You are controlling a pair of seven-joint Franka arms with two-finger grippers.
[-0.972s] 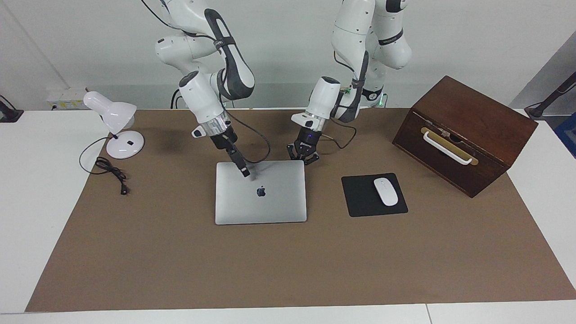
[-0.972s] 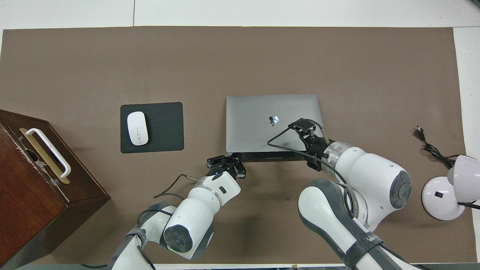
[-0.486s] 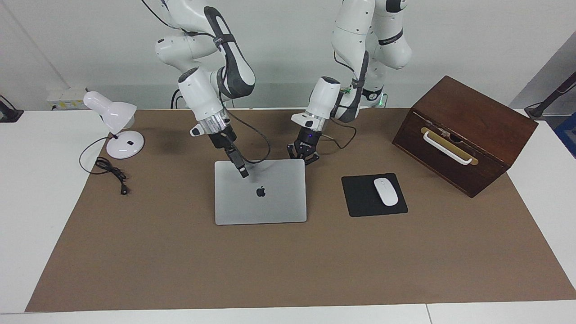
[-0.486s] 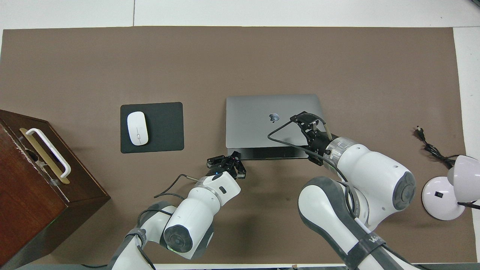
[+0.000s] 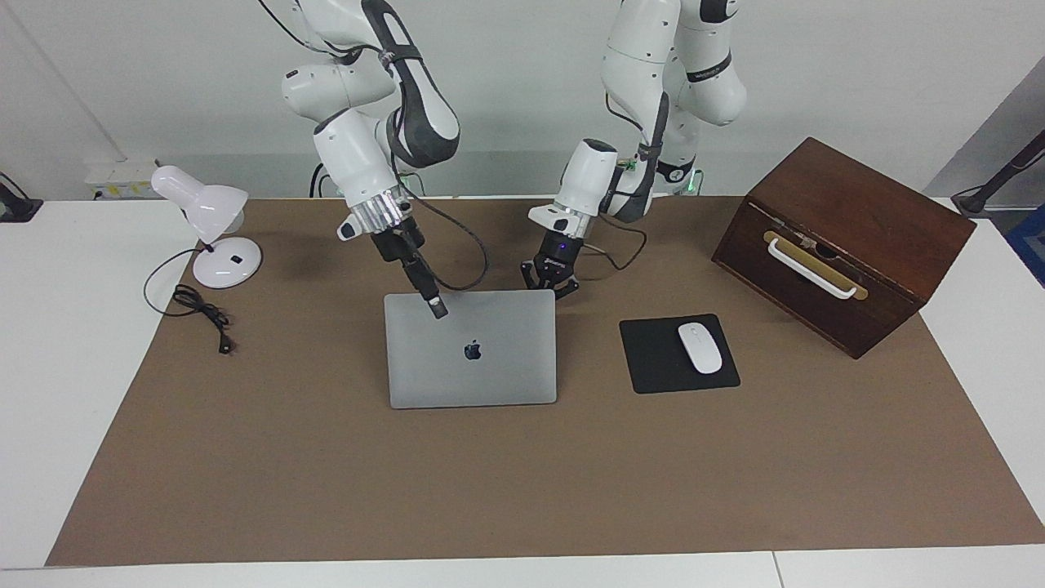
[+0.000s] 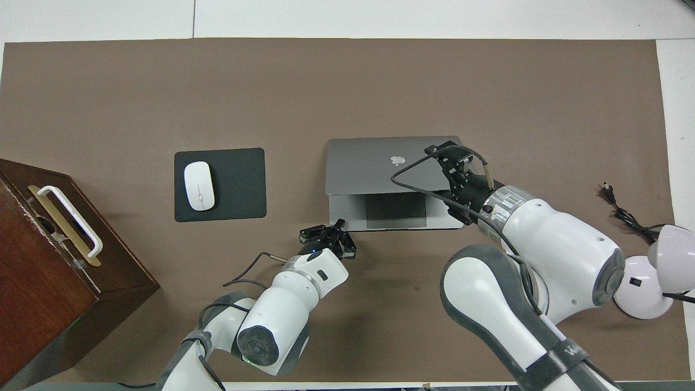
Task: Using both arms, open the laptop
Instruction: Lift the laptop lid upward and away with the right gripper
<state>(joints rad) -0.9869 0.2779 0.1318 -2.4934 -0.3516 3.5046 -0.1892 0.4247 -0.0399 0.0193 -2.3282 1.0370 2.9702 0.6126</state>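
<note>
A white table (image 5: 73, 343) carries a brown mat (image 5: 522, 490), on which rest laptop (image 5: 473, 376), mouse pad (image 5: 653, 359), wooden box (image 5: 849, 237) and lamp (image 5: 224, 261).

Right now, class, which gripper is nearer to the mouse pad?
Left. The left gripper sits at the laptop's corner toward the mouse pad; the right gripper is at the laptop lid's edge, toward the lamp.

We see the scene from two high cameras half a turn apart. One sits across the table (image 5: 65, 327) from the robots and faces them, taking in the whole brown mat (image 5: 522, 474) and the wall. The other hangs above the robots' own end and looks steeply down and forward, somewhat closer. Both share the mat, the laptop (image 5: 471, 359) (image 6: 380, 157), the mouse pad (image 5: 653, 359) (image 6: 233, 184) and the wooden box (image 5: 849, 237) (image 6: 38, 260).
</note>
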